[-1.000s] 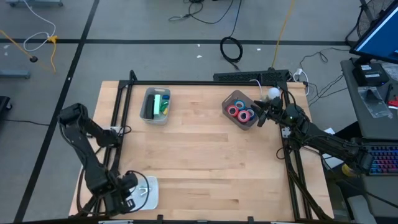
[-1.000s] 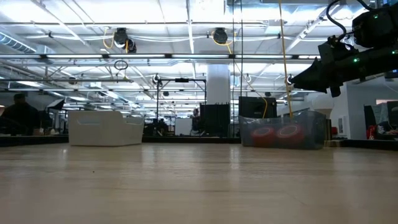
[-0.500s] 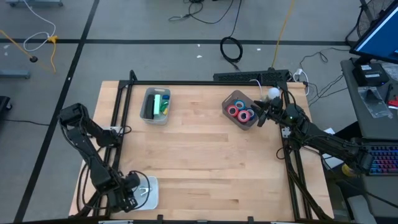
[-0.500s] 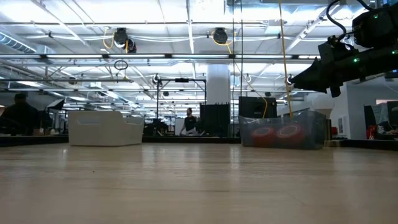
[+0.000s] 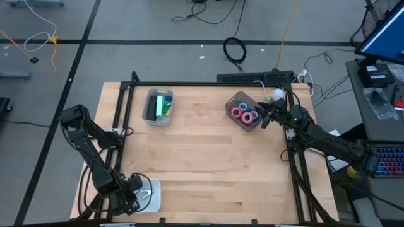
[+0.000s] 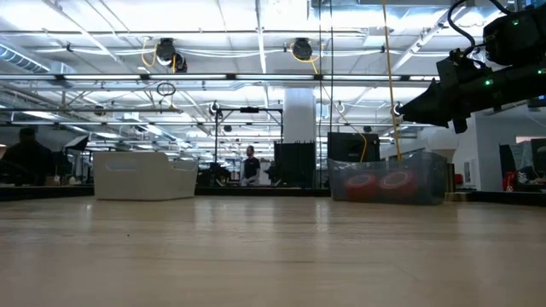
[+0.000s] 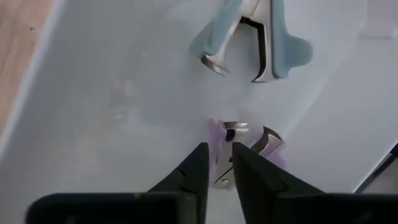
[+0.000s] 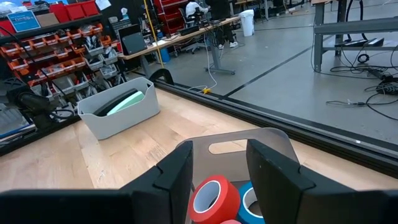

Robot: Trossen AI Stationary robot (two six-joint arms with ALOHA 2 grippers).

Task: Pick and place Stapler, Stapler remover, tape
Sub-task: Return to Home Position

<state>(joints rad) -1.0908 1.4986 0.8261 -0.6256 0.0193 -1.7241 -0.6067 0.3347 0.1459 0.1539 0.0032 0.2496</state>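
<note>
A blue staple remover (image 7: 252, 37) and a purple staple remover (image 7: 216, 138) were seen under the left gripper (image 7: 220, 149), jaws narrowly parted. Four tape rolls (image 5: 237, 113) were seen just beside the right gripper (image 8: 217, 149), jaws partly open.

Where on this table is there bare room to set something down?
The table is bare across its middle and near edge, between the grey bin, the tape bin and the white bin. Crowded: the near-left corner, where the left pincer hangs over the white bin, and beside the tape bin, where the right pincer waits.
</note>
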